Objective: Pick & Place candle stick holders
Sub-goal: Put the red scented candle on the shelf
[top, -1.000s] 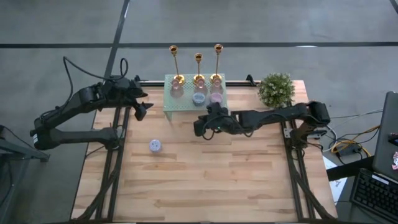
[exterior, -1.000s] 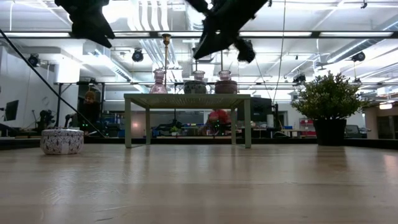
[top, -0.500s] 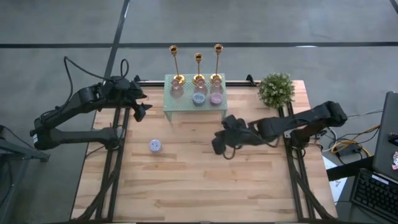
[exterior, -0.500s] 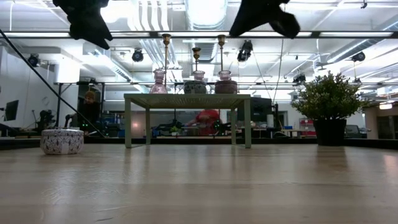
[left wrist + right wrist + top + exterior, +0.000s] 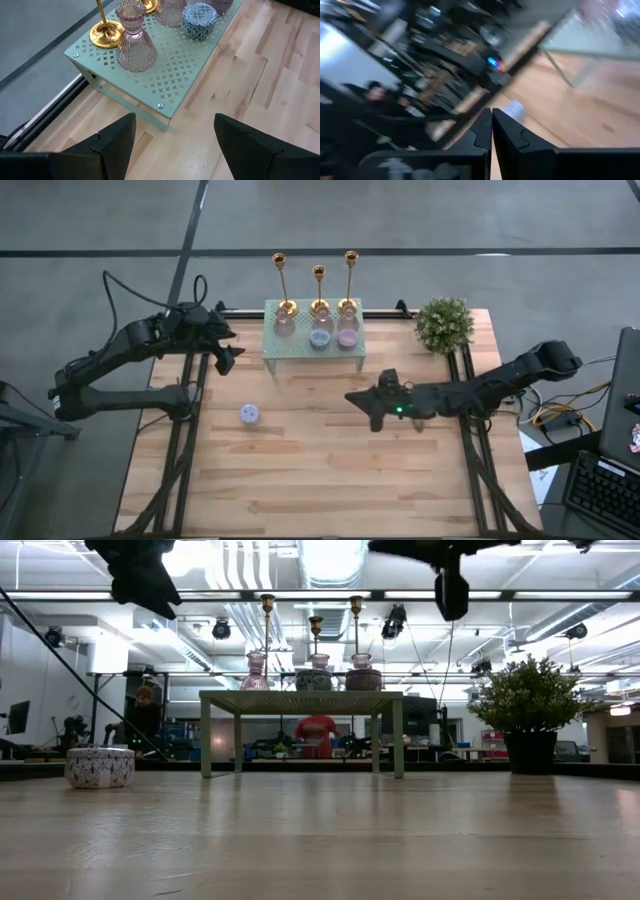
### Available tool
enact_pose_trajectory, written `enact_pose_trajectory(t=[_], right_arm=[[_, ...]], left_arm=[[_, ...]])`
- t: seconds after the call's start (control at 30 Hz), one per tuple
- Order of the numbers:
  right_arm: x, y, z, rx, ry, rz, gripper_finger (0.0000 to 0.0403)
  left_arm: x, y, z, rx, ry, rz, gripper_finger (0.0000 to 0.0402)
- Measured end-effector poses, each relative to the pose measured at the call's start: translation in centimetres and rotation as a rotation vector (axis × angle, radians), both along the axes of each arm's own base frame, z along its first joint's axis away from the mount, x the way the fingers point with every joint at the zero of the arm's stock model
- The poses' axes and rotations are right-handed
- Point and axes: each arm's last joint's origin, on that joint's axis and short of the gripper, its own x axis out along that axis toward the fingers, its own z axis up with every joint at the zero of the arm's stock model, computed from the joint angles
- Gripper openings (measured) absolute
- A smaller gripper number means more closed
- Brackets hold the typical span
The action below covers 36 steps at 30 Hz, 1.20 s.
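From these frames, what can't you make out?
- Candlestick tops: cut off by the left wrist view's upper edge; only two gold bases show.
- Right wrist view: motion-blurred; the green stand is a smear, nothing on it readable.
- Small speckled pot: too small in the high view to read its contents.
- Right gripper: mostly cut by the low view's top edge.

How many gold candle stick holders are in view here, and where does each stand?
3, all upright along the far edge of the green perforated stand: the left candle stick holder, the shorter middle candle stick holder, and the right candle stick holder. None seems hidden.
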Motion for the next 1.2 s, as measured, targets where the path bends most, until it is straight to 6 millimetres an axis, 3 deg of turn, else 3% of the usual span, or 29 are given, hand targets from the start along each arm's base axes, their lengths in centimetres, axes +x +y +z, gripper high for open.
enact_pose_trajectory(t=[0.13, 0.57, 0.73, 1.2], right_arm=[[-1.7, -0.5, -0.3, -0.071, -0.109, -0.007, 0.0008], [-9.3, -3.0, -1.2, -0.14, -0.219, -0.082, 0.0008], [-11.8, -3.7, -2.5, -0.15, -0.251, -0.111, 0.0008], [-15.3, -4.7, -6.6, -0.144, -0.301, -0.114, 0.0008]], left_arm=[[0.0, 0.0, 0.0, 0.0, -0.001, 0.001, 0.0273], [0.1, 0.1, 0.1, -0.028, -0.031, 0.041, 0.0273], [0.1, 0.1, 0.1, -0.047, -0.044, 0.063, 0.0273], [0.1, 0.1, 0.1, -0.077, -0.061, 0.095, 0.0273]])
